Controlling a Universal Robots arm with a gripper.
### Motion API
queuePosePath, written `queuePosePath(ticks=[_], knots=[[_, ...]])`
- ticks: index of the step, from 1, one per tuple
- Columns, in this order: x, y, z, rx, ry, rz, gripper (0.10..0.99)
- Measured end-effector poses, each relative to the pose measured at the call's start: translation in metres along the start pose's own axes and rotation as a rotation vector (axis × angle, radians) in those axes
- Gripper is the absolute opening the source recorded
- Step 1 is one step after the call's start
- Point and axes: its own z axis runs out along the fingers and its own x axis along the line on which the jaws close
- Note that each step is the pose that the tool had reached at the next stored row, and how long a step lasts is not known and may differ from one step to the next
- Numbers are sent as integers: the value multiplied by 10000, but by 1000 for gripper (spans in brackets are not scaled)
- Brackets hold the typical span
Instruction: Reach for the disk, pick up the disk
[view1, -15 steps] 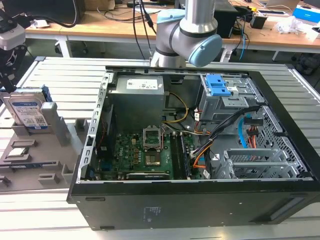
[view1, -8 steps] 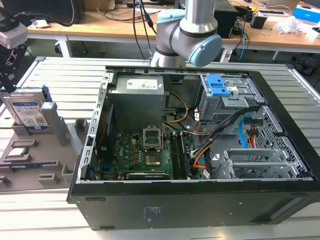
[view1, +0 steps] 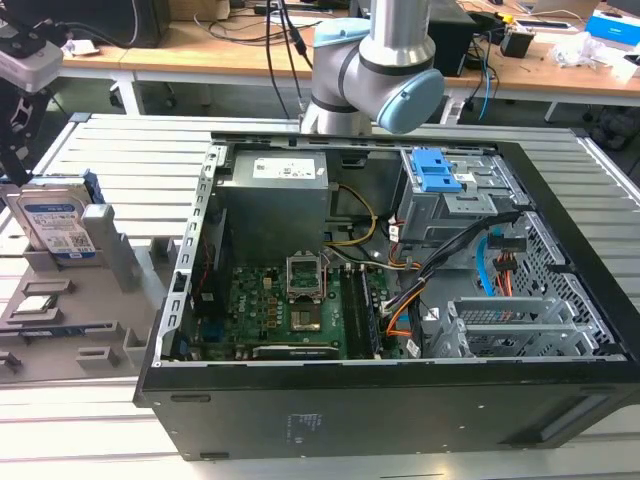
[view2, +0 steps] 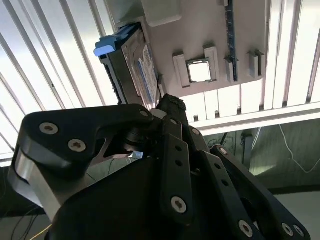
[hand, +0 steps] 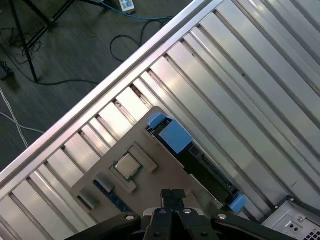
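Note:
The disk (view1: 55, 225) stands on edge in a slot of a grey holder at the exterior view's left. It is silver-grey with a white-and-blue label and sits clipped in a blue frame. In both wrist views it shows edge-on, the disk (hand: 197, 162) in one and the disk (view2: 131, 65) in the other, with blue clips at its ends. My gripper (view1: 12, 160) hangs above and just to the left of it, apart from it. The gripper (hand: 173, 196) has its fingertips pressed together with nothing between them, and the gripper (view2: 170, 106) points toward the holder.
An open black computer case (view1: 560, 260) lies across the middle and right of the slatted metal table. A blue bracket (view1: 440, 170) sits on its drive cage. The grey holder plate (hand: 150, 192) also carries a processor chip (hand: 128, 167). Cluttered benches stand behind.

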Motion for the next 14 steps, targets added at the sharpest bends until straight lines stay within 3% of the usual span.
queuePosePath(ticks=[14], knots=[[0,0,0,0,66,-1728,106]])
